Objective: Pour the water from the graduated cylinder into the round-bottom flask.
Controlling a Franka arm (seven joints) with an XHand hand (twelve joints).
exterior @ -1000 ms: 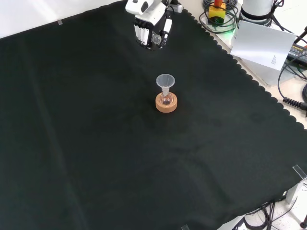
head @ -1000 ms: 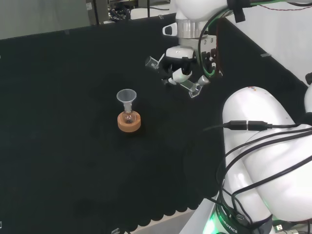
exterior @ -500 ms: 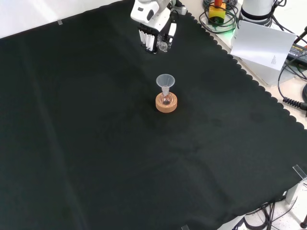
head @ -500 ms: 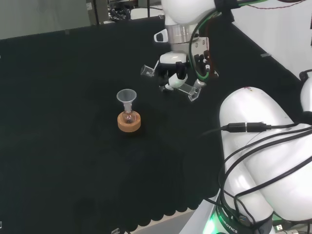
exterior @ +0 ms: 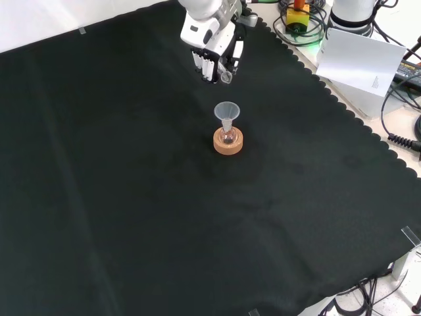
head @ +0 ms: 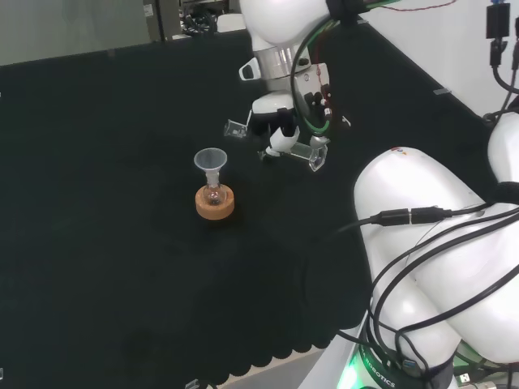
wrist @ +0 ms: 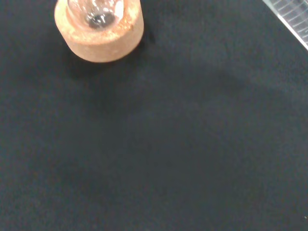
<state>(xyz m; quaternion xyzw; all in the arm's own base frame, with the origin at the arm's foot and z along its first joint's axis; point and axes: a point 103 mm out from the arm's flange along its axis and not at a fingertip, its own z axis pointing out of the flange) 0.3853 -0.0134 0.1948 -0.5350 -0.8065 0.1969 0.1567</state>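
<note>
A small round-bottom flask [head: 213, 193] stands in a cork ring [head: 215, 204] near the middle of the cloth, with a clear funnel [head: 210, 160] in its neck. The hand [head: 276, 130] hangs up and to the right of the funnel in the head view, its fingers curled round a clear graduated cylinder [head: 304, 151] that lies almost level, mouth [head: 235, 128] toward the flask. In the front view the hand [exterior: 213, 56] is just above the funnel [exterior: 227, 110] and flask [exterior: 227, 135]. The wrist view has the cork ring [wrist: 99, 34] and flask [wrist: 96, 11] close by. Whether the cylinder holds water I cannot tell.
The arm's white links [head: 430, 267] take up the head view's right side. Beyond the cloth's scalloped edge [exterior: 342, 105] in the front view lie a white sheet [exterior: 362, 59], cables and a yellow and red button [exterior: 297, 13].
The hand has carried the cylinder to the left in the head view and downward in the front view, closer to the funnel. Flask and ring have not moved.
</note>
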